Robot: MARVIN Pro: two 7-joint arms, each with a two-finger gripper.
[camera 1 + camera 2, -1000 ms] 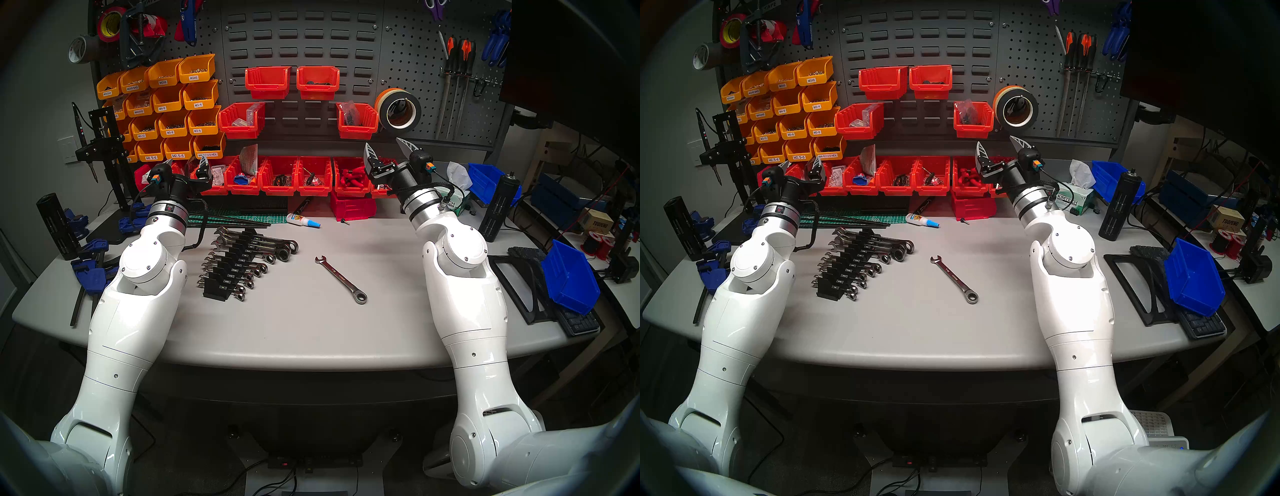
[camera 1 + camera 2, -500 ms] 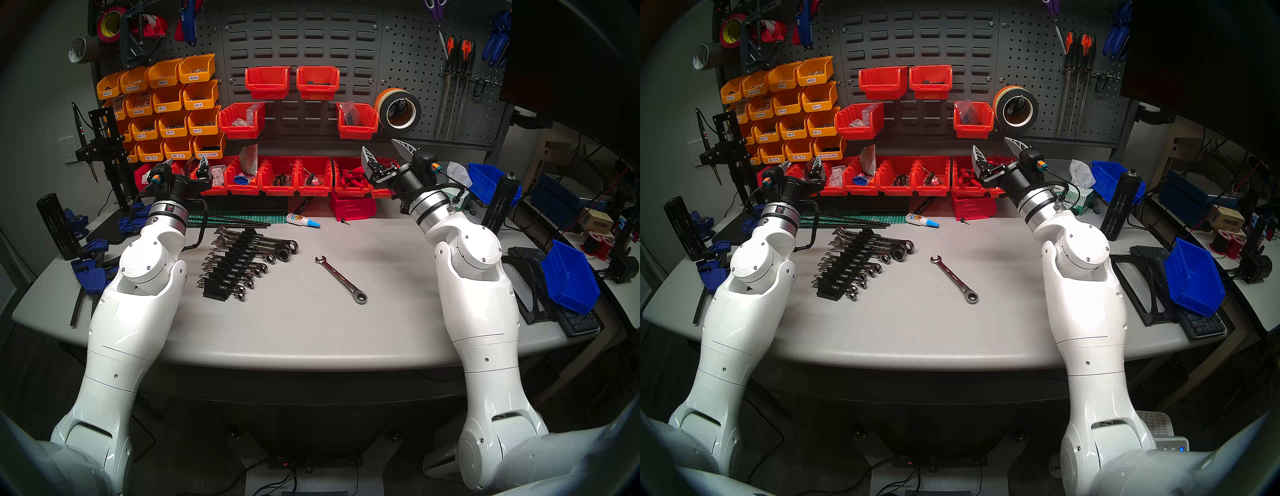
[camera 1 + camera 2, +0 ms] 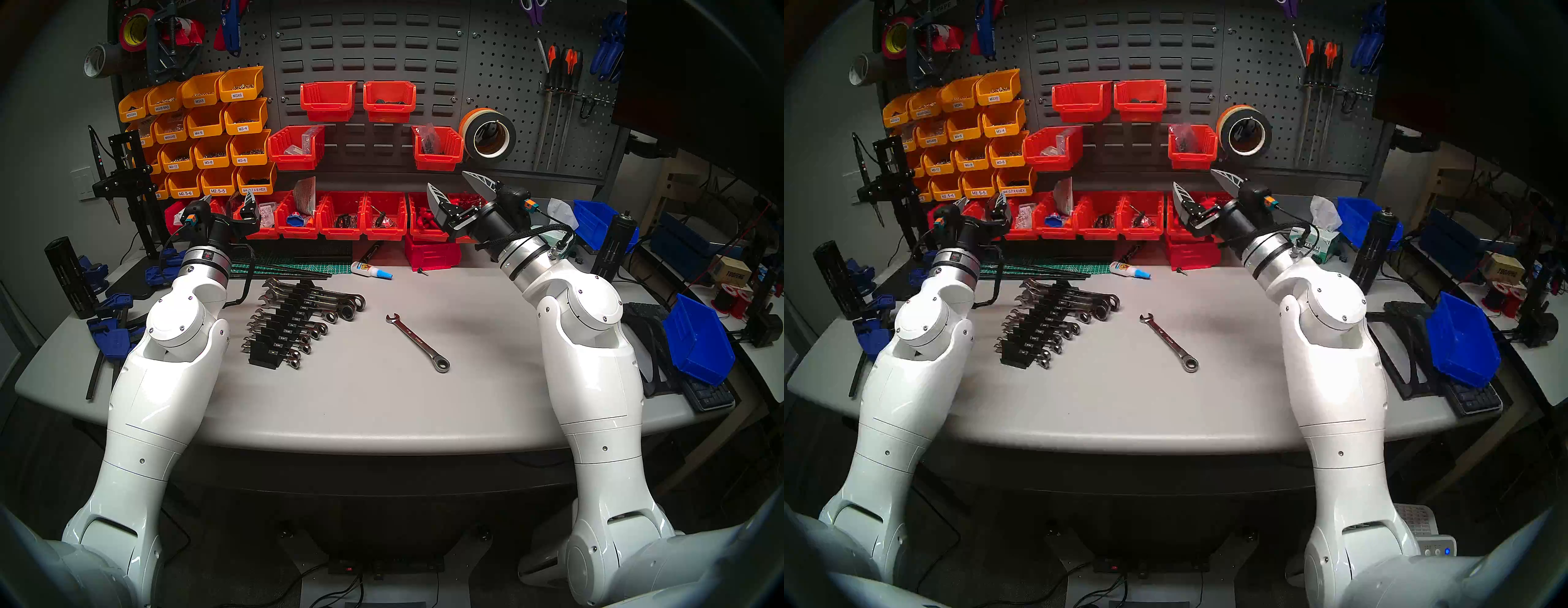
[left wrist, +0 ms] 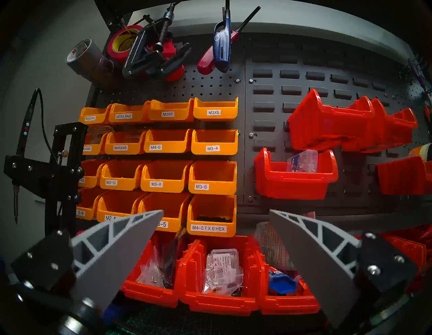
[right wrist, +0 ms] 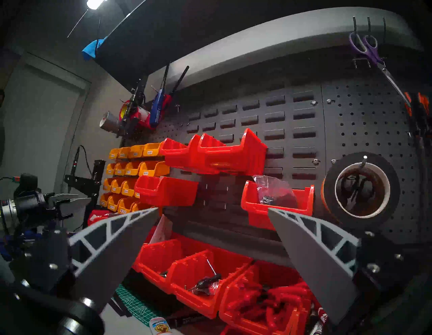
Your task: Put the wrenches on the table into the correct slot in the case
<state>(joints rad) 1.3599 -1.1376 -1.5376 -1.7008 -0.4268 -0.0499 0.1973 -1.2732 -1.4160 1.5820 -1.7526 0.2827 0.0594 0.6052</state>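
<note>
A slim chrome wrench (image 3: 418, 342) (image 3: 1169, 342) lies alone and diagonal on the grey table, open jaw toward the back, ring end toward me. To its left stands the black case (image 3: 265, 356) (image 3: 1015, 358) with several wrenches in its stepped slots. My left gripper (image 3: 229, 199) (image 3: 982, 201) (image 4: 216, 211) hovers open and empty behind the case, facing the bins. High above the table's back right, my right gripper (image 3: 452, 182) (image 3: 1196, 180) (image 5: 213, 209) is open and empty, well behind the wrench. Neither wrist view shows the wrench or the case.
Red bins (image 3: 341, 216) line the back edge under a pegboard with orange bins (image 3: 203, 127). A glue bottle (image 3: 371, 271) and a green mat (image 3: 297, 266) lie behind the case. Blue clamps (image 3: 110, 322) sit far left, a blue bin (image 3: 695, 339) far right.
My right wrist has swung its gripper leftward along the red bins while the elbow shifted right. The left arm, the wrench and the case have not moved.
</note>
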